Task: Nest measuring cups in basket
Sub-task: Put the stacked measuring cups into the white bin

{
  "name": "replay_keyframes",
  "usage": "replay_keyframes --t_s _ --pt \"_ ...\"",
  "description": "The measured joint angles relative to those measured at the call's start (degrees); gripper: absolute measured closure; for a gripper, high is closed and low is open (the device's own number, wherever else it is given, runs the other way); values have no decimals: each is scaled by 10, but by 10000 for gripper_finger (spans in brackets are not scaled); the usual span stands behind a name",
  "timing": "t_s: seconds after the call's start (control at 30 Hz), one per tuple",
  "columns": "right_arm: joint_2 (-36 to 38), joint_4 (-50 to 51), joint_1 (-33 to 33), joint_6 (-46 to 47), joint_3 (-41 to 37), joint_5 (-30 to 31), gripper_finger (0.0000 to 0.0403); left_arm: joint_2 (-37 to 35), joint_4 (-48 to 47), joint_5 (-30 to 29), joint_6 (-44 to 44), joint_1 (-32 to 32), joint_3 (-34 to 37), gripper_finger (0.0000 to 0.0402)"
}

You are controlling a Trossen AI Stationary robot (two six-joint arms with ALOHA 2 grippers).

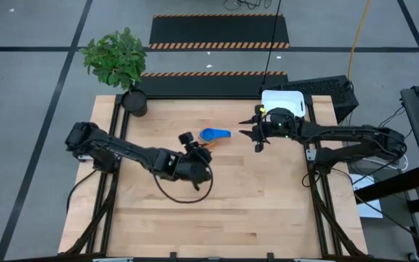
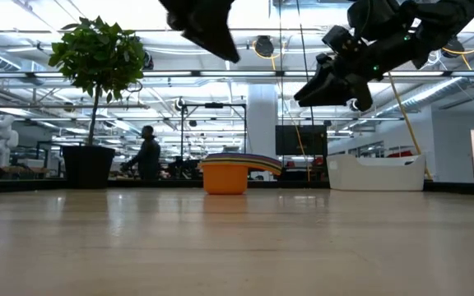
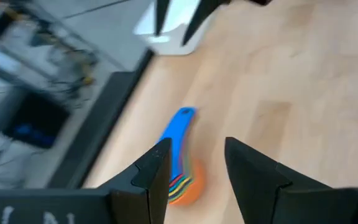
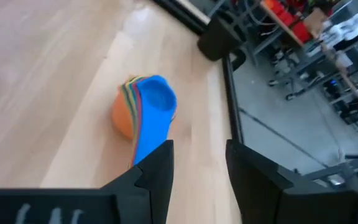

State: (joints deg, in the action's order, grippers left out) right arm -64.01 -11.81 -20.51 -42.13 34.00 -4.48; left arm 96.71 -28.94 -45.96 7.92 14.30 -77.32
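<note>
Starting at the left, we see the left arm reach in from the table's left edge, elbow bent, its wrist raised off the wood. The left gripper (image 1: 188, 140) hangs clear of the surface with its fingers parted and nothing between them. Just ahead of it sits the stack of measuring cups (image 1: 214, 136) — already nested, an orange cup at the bottom and a blue one on top, its blue handle pointing away from this gripper. The stack rests on the bare wood, not in the basket.

Farther right, the right arm stretches in from the table's right edge, nearly straight. The right gripper (image 1: 257, 131) also hovers above the table, fingers apart and empty, with the stack a short way in front of it. Just behind and beside this gripper stands the white basket (image 1: 285, 101), at the table's far edge.

The table (image 1: 217, 211) is pale wood. A potted plant (image 1: 118, 62) stands at its far-left corner, well apart from both grippers. Beyond the table, the low view shows a wide workshop hall with a person (image 2: 147, 154) far off.
</note>
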Motion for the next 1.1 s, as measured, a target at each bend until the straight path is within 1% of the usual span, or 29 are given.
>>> replay_keyframes --t_s 0.07,0.13,0.27,0.33,0.43,0.53,0.67,0.77,0.87,0.97,1.1 --pt "7 20 0 0 0 -1 261 0 27 47 -18 -16 0 250" --pt "8 39 3 -2 -1 -1 261 0 38 75 -30 -32 0 250" --pt "8 23 15 -32 -31 0 261 0 39 84 -34 -60 0 250" --pt "7 -9 22 -49 -55 5 261 0 47 90 -36 -73 6 250" --pt "8 -85 31 -71 -95 28 261 0 67 126 -48 -92 18 250" --pt "7 -147 37 -105 -132 30 259 0 77 161 -52 -112 25 250" --pt "7 -185 38 -124 -161 34 237 0 79 175 -48 -139 36 250" --pt "5 -193 38 -123 -168 48 216 0 77 180 -48 -160 49 250" --pt "-3 -192 38 -105 -169 45 204 0 74 229 -48 -183 70 250" --pt "-15 -200 43 -97 -169 44 204 0 74 262 -48 -201 86 250" --pt "-25 -216 52 -96 -169 44 211 0 81 267 -66 -212 100 250"
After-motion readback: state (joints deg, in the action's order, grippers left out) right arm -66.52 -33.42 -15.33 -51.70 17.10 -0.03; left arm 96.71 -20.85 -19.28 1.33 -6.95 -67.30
